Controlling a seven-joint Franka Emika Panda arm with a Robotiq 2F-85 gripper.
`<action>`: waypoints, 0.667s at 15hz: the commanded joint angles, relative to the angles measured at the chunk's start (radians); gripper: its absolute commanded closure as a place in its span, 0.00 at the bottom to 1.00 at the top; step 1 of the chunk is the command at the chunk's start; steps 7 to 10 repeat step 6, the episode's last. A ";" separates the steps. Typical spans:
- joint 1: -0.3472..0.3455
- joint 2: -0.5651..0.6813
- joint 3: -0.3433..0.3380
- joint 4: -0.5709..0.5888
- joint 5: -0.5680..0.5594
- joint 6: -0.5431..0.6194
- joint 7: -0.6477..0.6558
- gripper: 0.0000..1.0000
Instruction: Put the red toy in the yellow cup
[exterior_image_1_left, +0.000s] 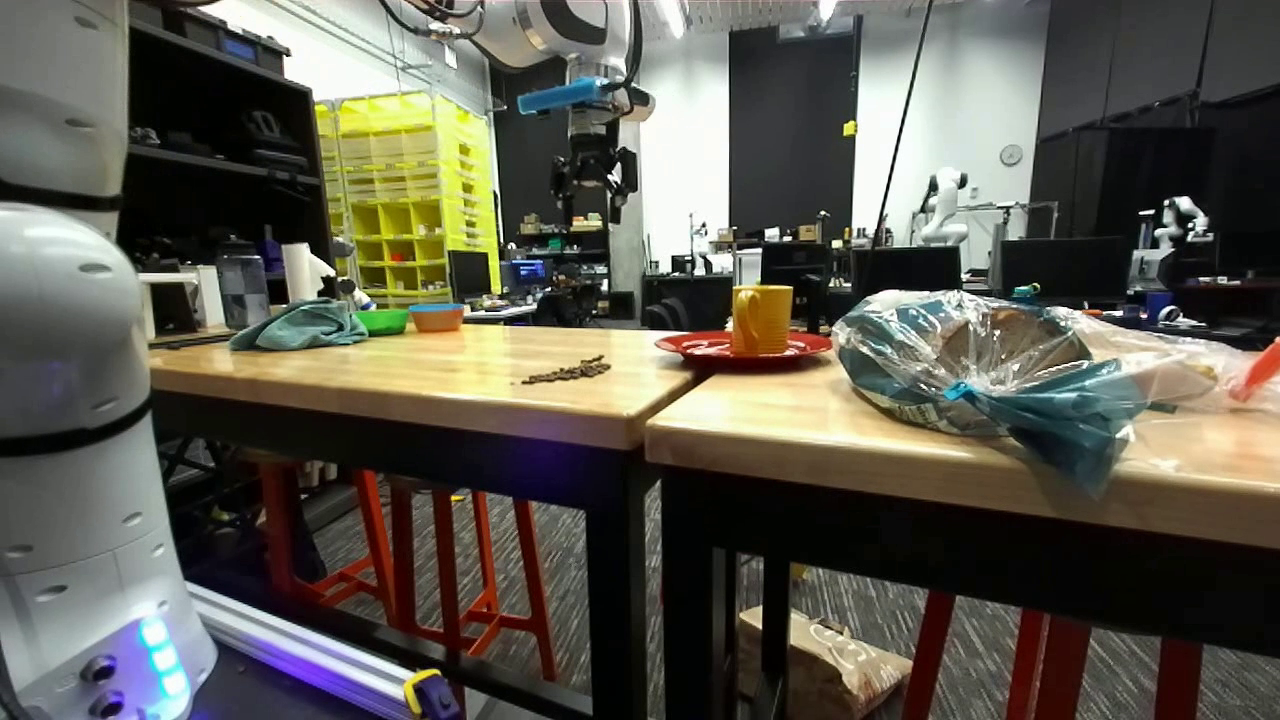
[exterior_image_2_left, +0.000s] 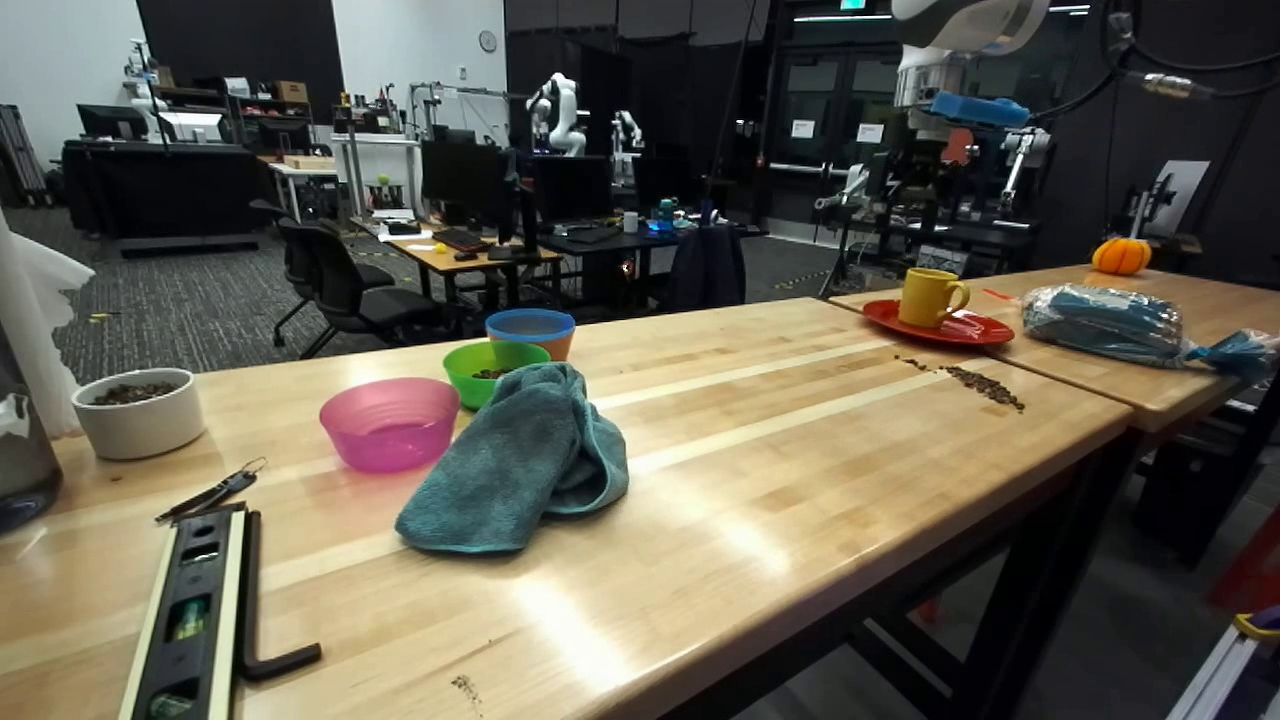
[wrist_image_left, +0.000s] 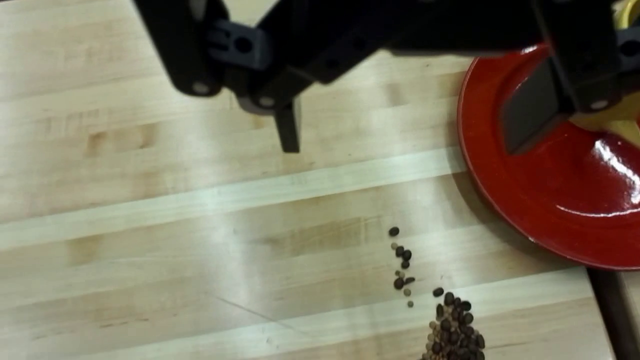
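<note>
The yellow cup (exterior_image_1_left: 763, 320) stands upright on a flat red plate (exterior_image_1_left: 690, 345). It also shows in the other outside picture (exterior_image_2_left: 928, 298), handle to the right. In the wrist view only parts of the cup (wrist_image_left: 611, 114) show behind a finger. I see no red toy; the cup's inside is hidden. My gripper (exterior_image_1_left: 592, 212) hangs high above the table, left of the cup in that exterior view. In the wrist view my gripper (wrist_image_left: 401, 151) is open, its fingertips wide apart with nothing between them.
Dark beans (wrist_image_left: 452, 330) lie beside the plate, near the gap between two tables. A plastic-wrapped blue package (exterior_image_2_left: 1105, 325) and an orange pumpkin (exterior_image_2_left: 1121, 256) lie beyond. A teal cloth (exterior_image_2_left: 520, 465), pink bowl (exterior_image_2_left: 388, 425) and green bowl (exterior_image_2_left: 470, 370) stand farther along the table.
</note>
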 joint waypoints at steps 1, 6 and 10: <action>0.055 -0.178 -0.031 -0.242 0.010 0.069 -0.019 0.00; 0.107 -0.340 -0.032 -0.497 0.006 0.123 0.001 0.00; 0.107 -0.340 -0.032 -0.497 0.006 0.123 0.001 0.00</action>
